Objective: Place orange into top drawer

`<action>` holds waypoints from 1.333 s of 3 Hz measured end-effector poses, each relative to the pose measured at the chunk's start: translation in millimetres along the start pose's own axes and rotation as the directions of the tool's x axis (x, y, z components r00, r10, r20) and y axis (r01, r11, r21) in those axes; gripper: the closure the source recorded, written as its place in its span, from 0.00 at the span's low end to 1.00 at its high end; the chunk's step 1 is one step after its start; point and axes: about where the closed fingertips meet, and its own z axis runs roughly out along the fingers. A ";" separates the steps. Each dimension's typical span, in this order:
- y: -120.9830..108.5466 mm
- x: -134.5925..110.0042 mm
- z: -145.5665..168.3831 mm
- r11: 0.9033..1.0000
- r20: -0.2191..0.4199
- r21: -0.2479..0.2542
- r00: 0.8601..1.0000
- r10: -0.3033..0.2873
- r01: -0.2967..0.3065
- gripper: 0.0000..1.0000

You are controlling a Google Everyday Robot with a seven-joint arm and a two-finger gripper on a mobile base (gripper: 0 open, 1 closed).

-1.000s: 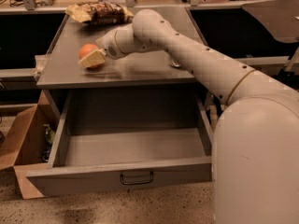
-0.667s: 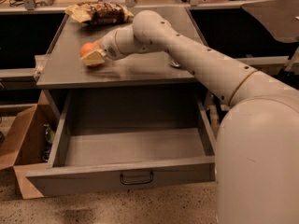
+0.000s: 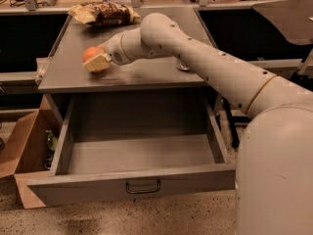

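Orange (image 3: 89, 52), small and bright, is at the left side of the worktop (image 3: 63, 76), near the left edge and about halfway between the back and front edges. Down on the floor, beyond the worktop's left front corner, stands an open cardboard box (image 3: 22, 148), its flap leaning outward.

The tool (image 3: 96, 60) is right at the fruit and grasps it: one pale finger (image 3: 99, 63) lies across the orange's near side, with the round top showing above and to the left of it. The other finger is hidden behind the fruit. The orange looks to be still resting on the surface, though the angle makes that hard to confirm.

At the back edge, left of centre, lies a crumpled snack packet (image 3: 105, 13), well apart from the tool.

Below the front edge the top drawer (image 3: 88, 192) is pulled far out, its grey floor in full view and a small dark handle (image 3: 143, 186) at the middle of its front panel.

The cream arm (image 3: 205, 65) runs from the tool across the worktop toward the right front corner, where it joins the robot's rounded body (image 3: 279, 180) that fills the right side of the view.
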 end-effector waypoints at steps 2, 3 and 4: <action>19.7 -11.1 -9.0 0.997 -0.037 -0.015 0.996 -0.077 0.076 1.00; 62.1 -30.2 -43.2 0.984 -0.083 -0.007 0.980 -0.178 0.178 1.00; 108.5 -7.8 -71.3 0.988 -0.113 0.020 0.982 -0.149 0.152 1.00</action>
